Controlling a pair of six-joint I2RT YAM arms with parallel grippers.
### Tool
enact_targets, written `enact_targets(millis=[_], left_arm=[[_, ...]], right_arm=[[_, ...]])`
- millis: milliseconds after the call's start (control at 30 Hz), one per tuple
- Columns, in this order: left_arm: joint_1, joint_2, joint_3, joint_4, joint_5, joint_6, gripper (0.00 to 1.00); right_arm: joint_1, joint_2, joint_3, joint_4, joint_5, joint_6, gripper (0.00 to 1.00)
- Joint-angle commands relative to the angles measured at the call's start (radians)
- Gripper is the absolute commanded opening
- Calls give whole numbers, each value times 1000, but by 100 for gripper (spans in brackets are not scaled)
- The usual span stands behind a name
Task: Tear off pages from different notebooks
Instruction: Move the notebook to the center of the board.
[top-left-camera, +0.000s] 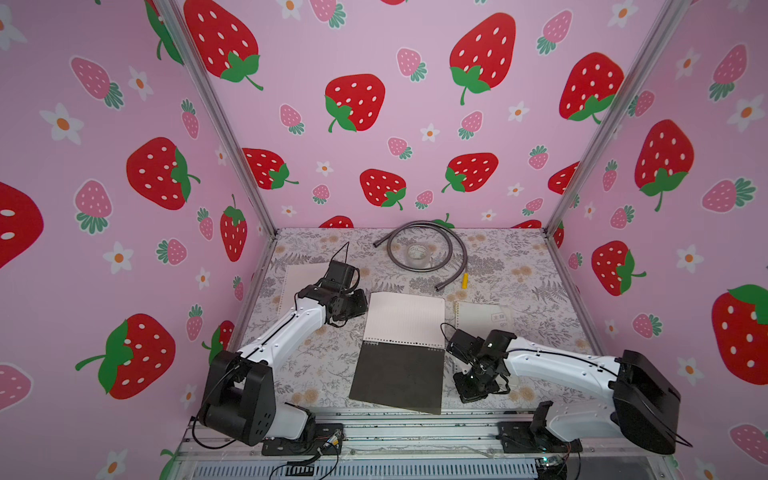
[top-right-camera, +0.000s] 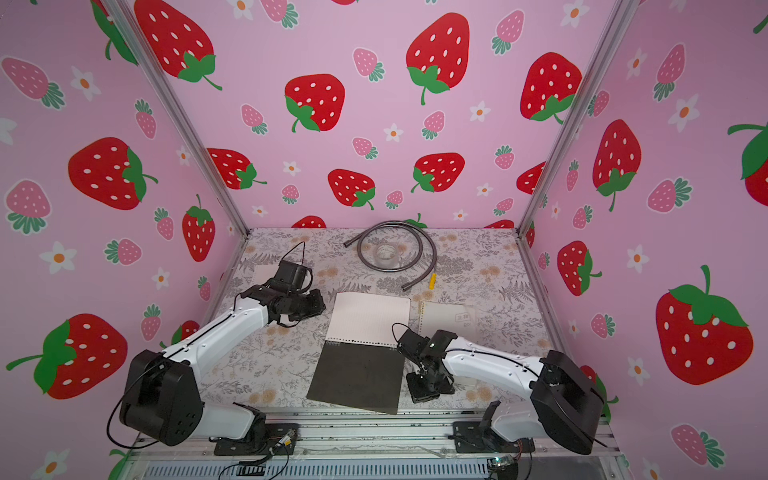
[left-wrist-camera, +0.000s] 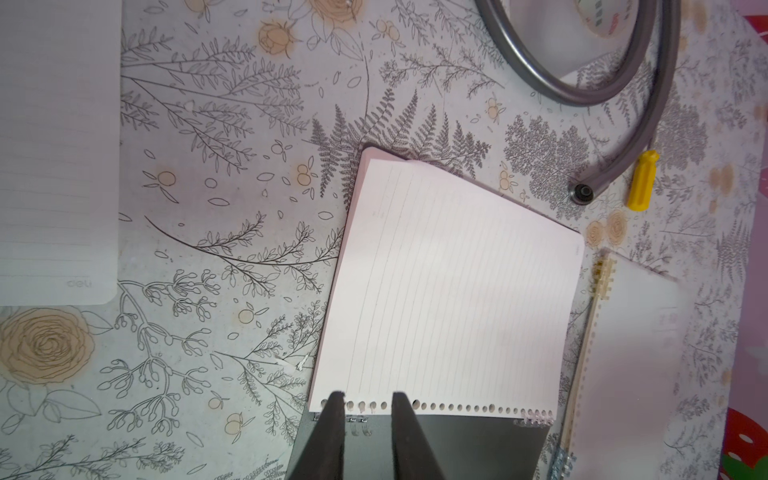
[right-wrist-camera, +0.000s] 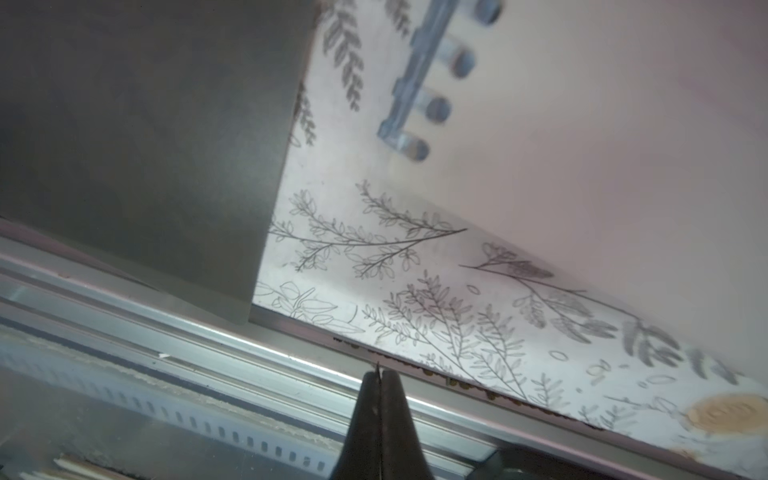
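Lying open, dark notebook, lined page, left fingers parted, right fingers closed.

Soft, even light with no hard shadows; my wrist views blur up close.
In both top views the walls bow at the edges, and only faint shadows lie on the counter. Near my right claw the whitish notebook is out of focus and the metal rail glares.
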Motion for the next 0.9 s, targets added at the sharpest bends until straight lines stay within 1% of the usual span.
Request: enact_targets(millis=[0, 200, 300, 367, 433, 533, 633, 767, 867], left_arm=[[-4, -39, -2, 2, -32, 2, 23], [-5, -74, -14, -10, -58, 4, 23], [-5, -87, -23, -26, -69, 6, 23], [-6, -100, -30, -30, -76, 6, 23], [-5, -113, -36, -37, -84, 6, 23], [-5, -129, -36, -61, -97, 9, 23], [-5, -149, -35, -77, -116, 11, 23], [-5, -167, -30, -101, -133, 12, 23], [-5, -185, -29, -111, -147, 13, 23]], right_arm=[[11, 65, -2, 42, -107, -54, 0], [41, 185, 20, 110, -150, -88, 0], [41, 251, 54, 119, -163, -160, 0], [41, 312, 100, 118, -121, -228, 0], [41, 370, 148, 119, -66, -263, 0], [38, 449, 213, 161, -23, -336, 0], [-5, 518, 281, 144, -64, -408, 0], [-51, 536, 328, 158, -108, -465, 0], [-68, 576, 383, 156, -135, -515, 0]])
